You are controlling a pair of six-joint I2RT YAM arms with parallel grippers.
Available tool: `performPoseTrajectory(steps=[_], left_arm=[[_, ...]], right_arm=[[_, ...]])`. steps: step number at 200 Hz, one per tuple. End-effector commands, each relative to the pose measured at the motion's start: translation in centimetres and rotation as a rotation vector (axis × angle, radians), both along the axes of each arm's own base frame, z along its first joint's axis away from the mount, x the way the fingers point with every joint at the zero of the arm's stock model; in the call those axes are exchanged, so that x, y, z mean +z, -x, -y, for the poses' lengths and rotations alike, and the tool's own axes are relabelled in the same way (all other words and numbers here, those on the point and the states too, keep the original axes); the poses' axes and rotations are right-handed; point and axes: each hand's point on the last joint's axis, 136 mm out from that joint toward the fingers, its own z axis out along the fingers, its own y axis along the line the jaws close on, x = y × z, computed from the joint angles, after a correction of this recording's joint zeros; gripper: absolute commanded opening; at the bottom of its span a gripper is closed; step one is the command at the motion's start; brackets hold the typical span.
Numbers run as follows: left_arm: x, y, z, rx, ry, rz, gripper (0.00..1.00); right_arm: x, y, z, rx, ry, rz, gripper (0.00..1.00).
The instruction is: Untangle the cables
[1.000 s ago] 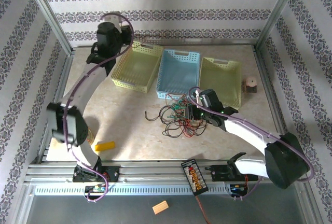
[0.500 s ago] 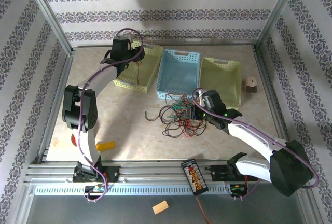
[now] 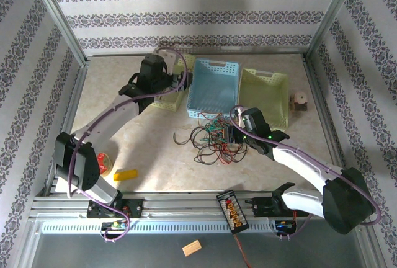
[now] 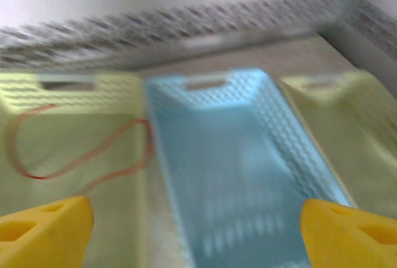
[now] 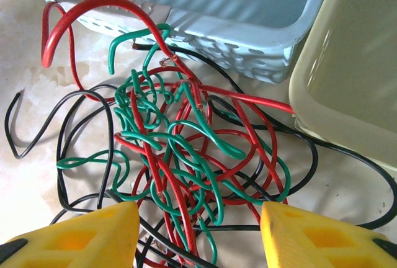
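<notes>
Left tool (image 4: 198,234) is released: its yellow fingers (image 4: 43,227) sit wide apart at the bottom corners of the wrist view with nothing between them. It hovers over the near end of the baskets, roughly where the left yellow basket (image 4: 68,88) meets the blue basket (image 4: 205,82). That view is pretty blurry. You can make out one thin red cable (image 4: 38,177) lying in a loose loop on the floor of the left yellow basket, at about 10 o'clock from the tool. The right yellow basket (image 4: 322,82) is off at 2 o'clock.

Right tool (image 5: 198,231) is released too, jaws apart and straddling the near edge of the tangle. A few strands run through the gap, but I can't see it pinching any of them.

The cables (image 5: 186,150) are a knotted heap of red, green and black on the table (image 3: 155,156), mid-table, just at 6 o'clock of the blue basket. In the top view the right tool comes in from their 3 o'clock side. One red strand arches up against the blue basket's wall, and a black end trails out at 9 o'clock.
</notes>
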Motion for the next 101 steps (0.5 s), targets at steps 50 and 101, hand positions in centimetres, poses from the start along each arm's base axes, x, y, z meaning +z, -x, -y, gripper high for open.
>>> performPoseTrajectory(steps=[50, 101], left_arm=[[-9.9, 12.6, 10.8, -0.661, -0.304, -0.207, 0.84], [-12.6, 9.5, 13.2, -0.577, -0.427, -0.076, 0.65]], right_arm=[[1.4, -1.5, 2.4, -0.128, -0.154, -0.017, 0.54], [1.8, -1.1, 2.6, -0.133, -0.162, -0.007, 0.54]])
